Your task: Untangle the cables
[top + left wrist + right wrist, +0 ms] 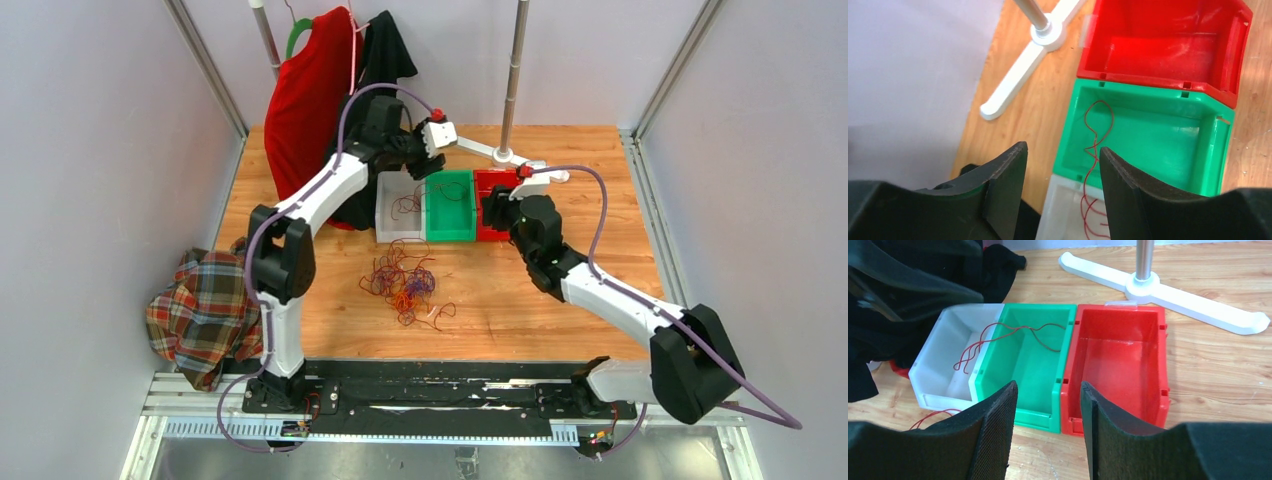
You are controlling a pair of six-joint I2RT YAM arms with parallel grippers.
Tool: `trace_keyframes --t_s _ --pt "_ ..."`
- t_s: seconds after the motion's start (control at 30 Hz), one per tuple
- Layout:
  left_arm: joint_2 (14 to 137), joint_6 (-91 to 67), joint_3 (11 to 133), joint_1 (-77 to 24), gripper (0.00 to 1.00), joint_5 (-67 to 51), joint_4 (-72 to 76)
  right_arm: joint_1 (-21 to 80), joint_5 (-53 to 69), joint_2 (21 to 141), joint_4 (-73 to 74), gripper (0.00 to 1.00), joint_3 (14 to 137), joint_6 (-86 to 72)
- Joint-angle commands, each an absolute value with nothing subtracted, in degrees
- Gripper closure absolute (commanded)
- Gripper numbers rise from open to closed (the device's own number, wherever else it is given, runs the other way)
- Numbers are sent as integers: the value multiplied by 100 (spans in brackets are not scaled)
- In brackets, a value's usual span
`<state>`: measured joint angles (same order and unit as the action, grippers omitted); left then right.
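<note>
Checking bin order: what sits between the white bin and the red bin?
The green bin, touching both; a red cable drapes from it into the white bin. Clearest in the right wrist view.

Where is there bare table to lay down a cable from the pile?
Bare table lies between the cable pile and the right arm; the red bin is empty. Crowded: a red wire drapes across the white bin and green bin.

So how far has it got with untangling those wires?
Early days. Done: one red wire lies across the white bin and green bin. In hand: nothing; left end effector and right end effector are open, empty. Left: the tangled cables on the table.
</note>
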<state>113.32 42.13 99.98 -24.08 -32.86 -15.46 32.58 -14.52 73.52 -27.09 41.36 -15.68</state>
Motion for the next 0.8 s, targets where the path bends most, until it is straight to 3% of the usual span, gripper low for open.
trace_keyframes --t_s 0.0,0.13,0.4,0.67,0.77 --pt "11984 4478 10593 -2511 39 -3388 -2683 3076 -1432 7045 -2602 51 4044 -1674" --pt "12231 5248 10682 -2740 35 -3185 -3166 2985 -1428 6914 -2616 51 3888 -1767" --pt "12532 5802 10642 -2984 35 -2191 -2728 2925 -1357 6641 -2753 52 3521 -1853" --pt "12541 6300 10002 -3243 50 -852 -1480 2866 -1241 6689 -3030 54 3302 -1997" --pt "12564 6501 10039 -3274 50 -788 -1596 2856 -1214 6688 -3087 56 3285 -1927"
